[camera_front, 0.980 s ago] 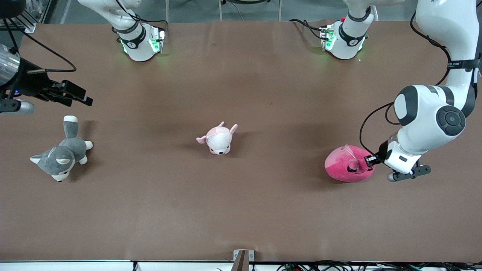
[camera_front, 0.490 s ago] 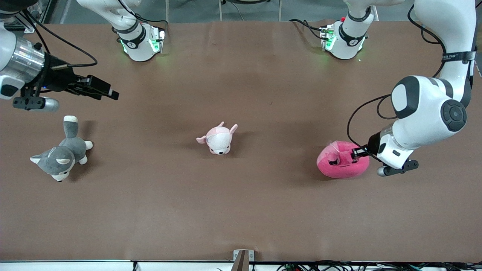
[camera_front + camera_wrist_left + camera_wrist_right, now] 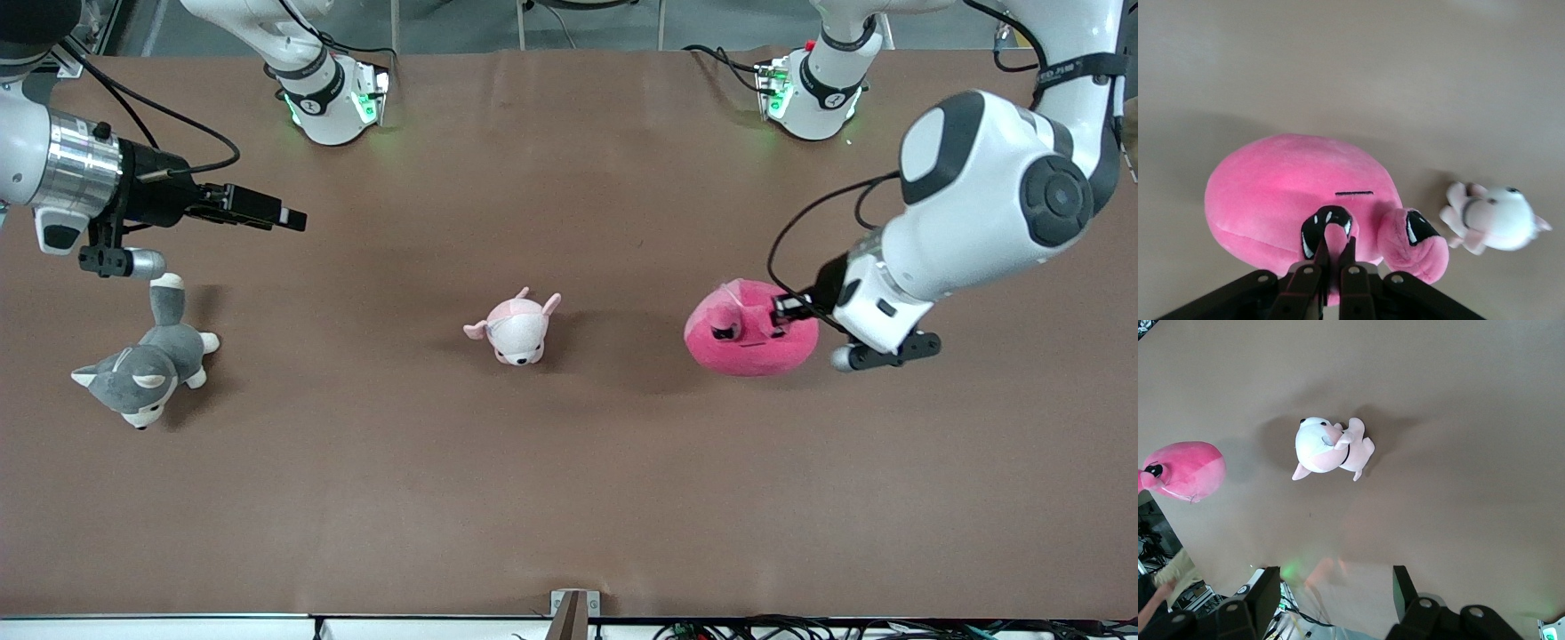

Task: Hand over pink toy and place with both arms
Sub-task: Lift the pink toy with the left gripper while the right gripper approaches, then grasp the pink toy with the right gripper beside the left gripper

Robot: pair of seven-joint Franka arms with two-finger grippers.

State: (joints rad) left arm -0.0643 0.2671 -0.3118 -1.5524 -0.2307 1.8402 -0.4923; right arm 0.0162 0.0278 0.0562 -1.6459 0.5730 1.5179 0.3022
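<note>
The pink toy, a round hot-pink plush with black eyes, hangs in my left gripper, lifted over the table toward the left arm's end. In the left wrist view the fingers pinch a fold of the pink toy at one of its eyes. My right gripper is open and empty, held in the air over the table at the right arm's end. The right wrist view shows its fingers spread wide, with the pink toy far off.
A small pale-pink-and-white plush lies at the table's middle, also in the right wrist view and the left wrist view. A grey-and-white plush dog lies at the right arm's end, nearer the front camera than the right gripper.
My left gripper has lifted the pink toy and carried it toward the table's middle. My right gripper has moved toward the middle as well.
</note>
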